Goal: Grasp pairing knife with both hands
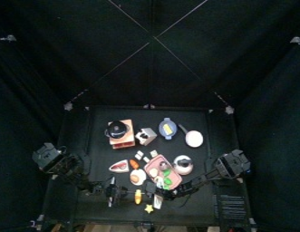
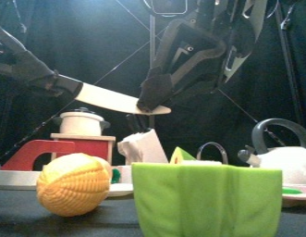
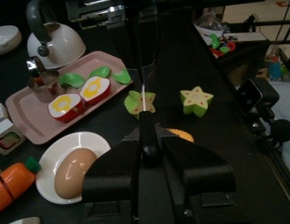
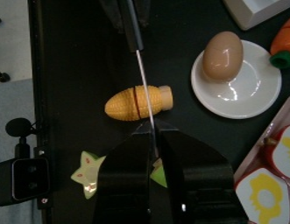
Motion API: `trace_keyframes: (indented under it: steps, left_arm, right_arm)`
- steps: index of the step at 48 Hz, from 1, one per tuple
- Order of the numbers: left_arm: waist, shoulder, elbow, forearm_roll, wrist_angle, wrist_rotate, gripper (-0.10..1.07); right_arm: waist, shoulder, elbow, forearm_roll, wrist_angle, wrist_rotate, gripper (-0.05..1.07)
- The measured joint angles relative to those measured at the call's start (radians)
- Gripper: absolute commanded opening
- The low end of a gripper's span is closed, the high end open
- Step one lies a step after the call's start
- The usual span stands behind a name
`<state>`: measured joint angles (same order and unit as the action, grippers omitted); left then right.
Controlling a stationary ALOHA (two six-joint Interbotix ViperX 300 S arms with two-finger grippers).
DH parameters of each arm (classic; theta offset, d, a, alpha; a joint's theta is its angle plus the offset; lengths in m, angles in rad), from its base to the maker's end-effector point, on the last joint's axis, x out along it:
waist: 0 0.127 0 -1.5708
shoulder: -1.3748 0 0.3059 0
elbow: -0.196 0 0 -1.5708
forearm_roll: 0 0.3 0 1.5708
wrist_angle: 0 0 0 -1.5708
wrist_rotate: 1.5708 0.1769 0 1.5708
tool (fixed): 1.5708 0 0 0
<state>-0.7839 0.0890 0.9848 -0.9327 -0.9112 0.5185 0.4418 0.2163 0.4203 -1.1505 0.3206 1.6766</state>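
The paring knife hangs in the air above the table, its pale blade nearly level in the front view. My left gripper comes in from the left and is shut on the dark handle end; in the left wrist view its jaws pinch the knife edge-on. From the right, my right gripper is shut on the blade near its tip. In the right wrist view the knife shows as a thin line running away from the right gripper to the black handle.
Below the knife lie a corn cob, an egg on a white plate and a star fruit. A pink tray, a kettle and a carrot sit nearby. A green piece of star fruit stands at the table's front.
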Motion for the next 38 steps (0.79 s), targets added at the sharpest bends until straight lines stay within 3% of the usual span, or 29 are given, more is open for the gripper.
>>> trace_keyframes:
  steps: [18,38]
  left_arm:
    - [-0.005,0.017,-0.005,-0.002,0.012,-0.006,0.56]
    - [-0.012,0.032,-0.005,-0.031,0.052,-0.117,0.55]
  right_arm:
    - [-0.002,0.009,-0.003,0.002,-0.017,0.000,0.47]
    - [-0.003,0.037,-0.021,0.003,-0.017,0.000,0.47]
